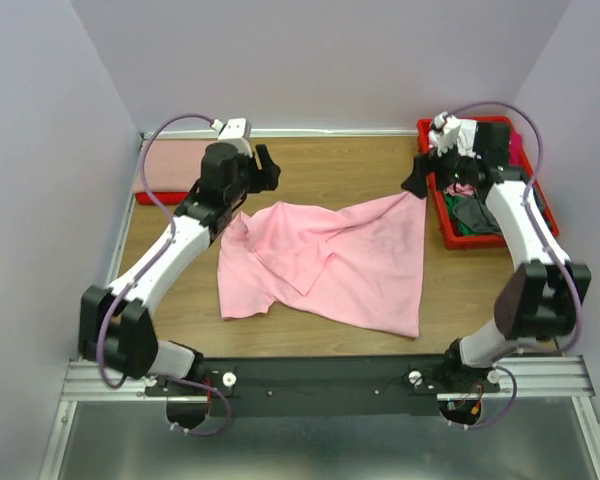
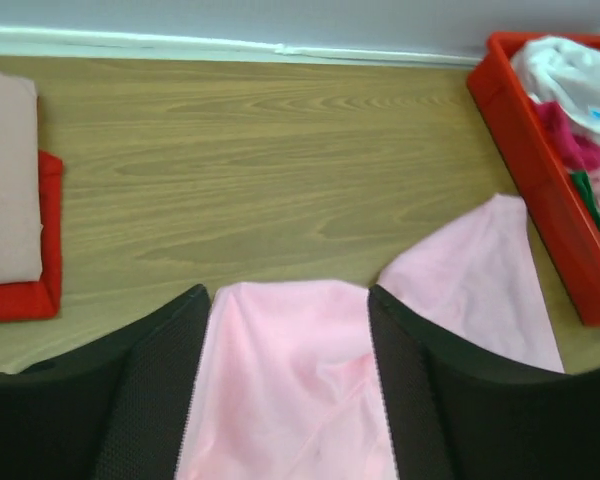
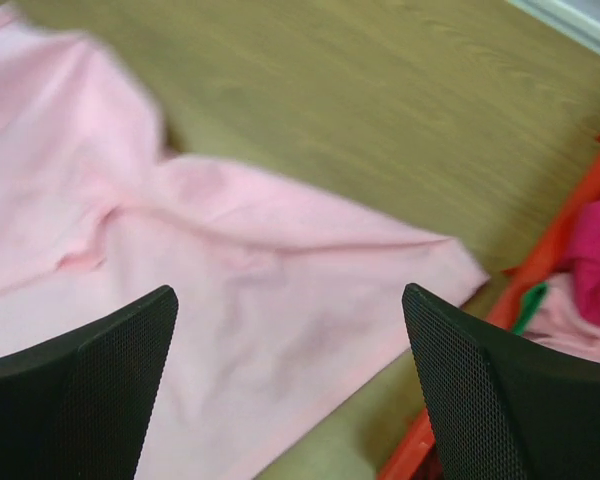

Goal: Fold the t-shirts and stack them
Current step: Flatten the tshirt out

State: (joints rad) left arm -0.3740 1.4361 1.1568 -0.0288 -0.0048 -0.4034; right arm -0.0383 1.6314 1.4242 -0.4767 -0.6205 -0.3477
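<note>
My left claw (image 2: 288, 296) and right claw (image 3: 288, 292) both gape open near the far edge of the light pink t-shirt (image 1: 330, 265) lying rumpled mid-way across the desk (image 1: 330, 170), so I want low corner pinches, then a flat, taut pull.

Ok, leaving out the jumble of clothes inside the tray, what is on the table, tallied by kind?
T-shirts spread open: 1, the pink t-shirt
Folded shirts in the left stack: 2, the salmon shirt on the red shirt
Trays: 1, the red tray
Total: 4
</note>
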